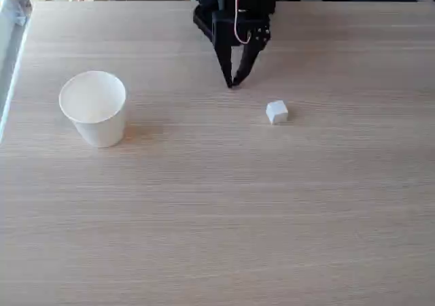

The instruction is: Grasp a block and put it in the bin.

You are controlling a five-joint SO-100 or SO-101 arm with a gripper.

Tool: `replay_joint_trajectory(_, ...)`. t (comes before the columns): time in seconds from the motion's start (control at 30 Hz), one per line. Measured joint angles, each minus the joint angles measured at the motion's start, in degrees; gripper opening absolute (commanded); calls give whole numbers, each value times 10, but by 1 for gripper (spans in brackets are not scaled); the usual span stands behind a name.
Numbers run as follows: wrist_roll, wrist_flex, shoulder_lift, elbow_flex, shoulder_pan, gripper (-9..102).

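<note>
Nearest the camera, bare wooden table [217, 238]; further back, the block [276, 111] rests on it to the right in the fixed view, the bin [94, 107] upright and well apart at left. Beyond, the gripper [232, 83] points down, fingertips pinched together on nothing. Block lies near the tips, right and slightly nearer the camera: judged next move a short reach that way.

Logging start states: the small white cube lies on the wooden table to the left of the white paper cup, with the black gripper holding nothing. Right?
Not quite: in the fixed view the small white cube lies to the right of the white paper cup, not the left. It does rest on the wooden table, and the black gripper, fingertips together, holds nothing.
</note>
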Motion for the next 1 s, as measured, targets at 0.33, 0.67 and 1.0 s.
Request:
replay_joint_trajectory(0.33, 4, 0, 0, 0, 0, 0)
replay_joint_trajectory(0.67, 9, 1, 0, 0, 0, 2)
replay_joint_trajectory(1.0, 16, 3, 0, 0, 0, 0)
